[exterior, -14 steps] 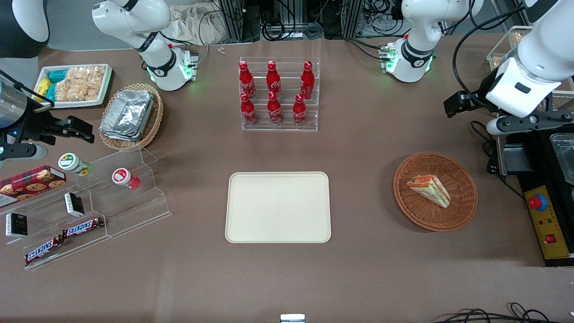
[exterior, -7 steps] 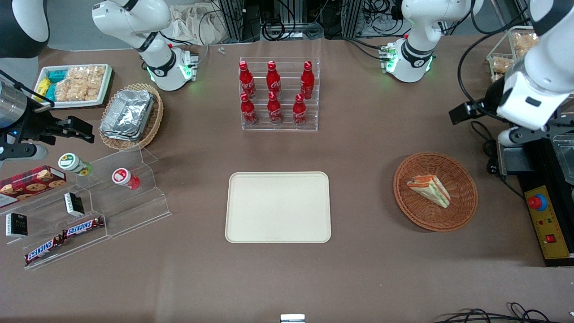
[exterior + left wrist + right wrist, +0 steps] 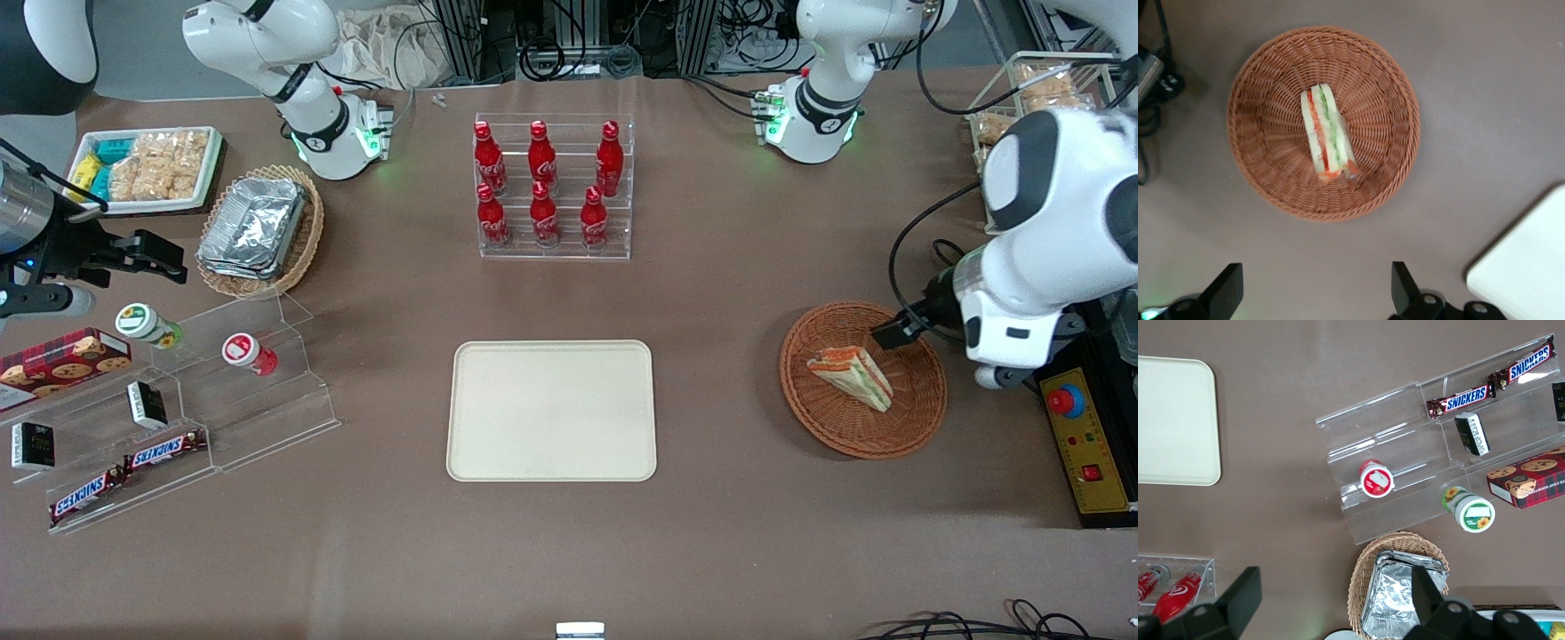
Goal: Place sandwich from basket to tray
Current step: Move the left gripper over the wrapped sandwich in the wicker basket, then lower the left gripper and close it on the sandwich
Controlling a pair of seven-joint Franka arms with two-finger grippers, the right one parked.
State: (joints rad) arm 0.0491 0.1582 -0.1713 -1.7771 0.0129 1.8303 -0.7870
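The sandwich (image 3: 851, 376), a pale wedge with orange-red and green layers, lies in the round reddish-brown wicker basket (image 3: 916, 400) toward the working arm's end of the table. The cream tray (image 3: 551, 411) sits mid-table with nothing on it. The working arm's white wrist (image 3: 1013, 311) hangs above the basket's edge nearest that end. In the left wrist view my gripper (image 3: 1315, 293) is open, its two dark fingertips (image 3: 1228, 290) spread wide over bare table beside the basket (image 3: 1265, 120). It holds nothing. The sandwich (image 3: 1327, 133) and a tray corner (image 3: 1531, 267) show there too.
A black control box with a red button (image 3: 1080, 436) stands close beside the basket. Cables (image 3: 1151, 73) lie near the basket. A clear rack of red bottles (image 3: 553, 191) stands farther from the camera than the tray. A stepped acrylic snack shelf (image 3: 178, 400) is toward the parked arm's end.
The working arm has swung down and nearer to the front camera, from over the table's end to above the basket's edge. Sandwich, basket and tray have not moved.
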